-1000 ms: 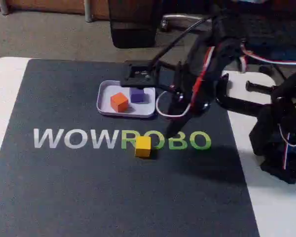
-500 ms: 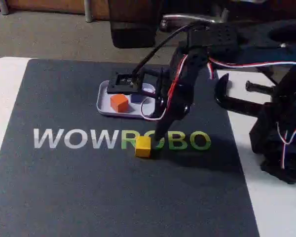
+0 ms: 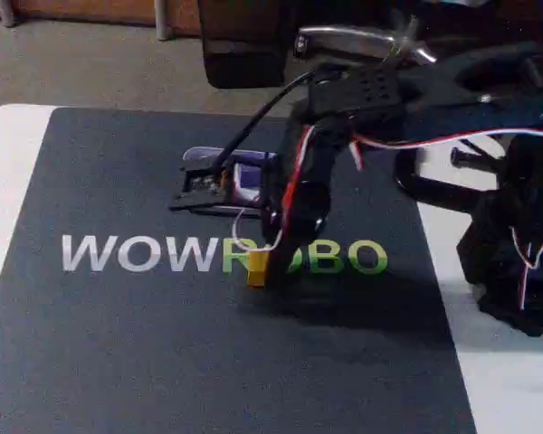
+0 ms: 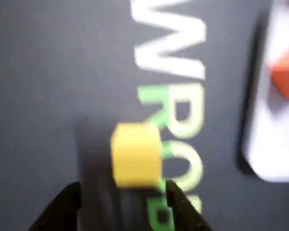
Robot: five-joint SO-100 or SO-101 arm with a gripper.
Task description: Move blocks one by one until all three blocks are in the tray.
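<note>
A yellow block (image 3: 256, 268) lies on the dark mat over the green letters, and the wrist view shows it blurred (image 4: 136, 154). My gripper (image 3: 271, 260) has come down right beside it. Seen from the wrist, the gripper (image 4: 123, 204) is open, its two black fingertips standing either side of the block's near edge without touching it. The pale tray (image 3: 202, 155) sits behind the arm, mostly covered by it. A purple block (image 3: 247, 180) shows inside. The wrist view catches the tray's rim (image 4: 260, 163) and an orange block (image 4: 285, 79) in it at the right edge.
The dark mat (image 3: 145, 344) with the WOWROBO lettering (image 3: 136, 255) covers most of the white table (image 3: 4, 181). The arm's black base and a clamp (image 3: 516, 253) stand at the right. Free mat lies to the left and in front.
The arm has swung left and down from beside the tray to the yellow block, and now covers most of the tray. The blocks have not moved.
</note>
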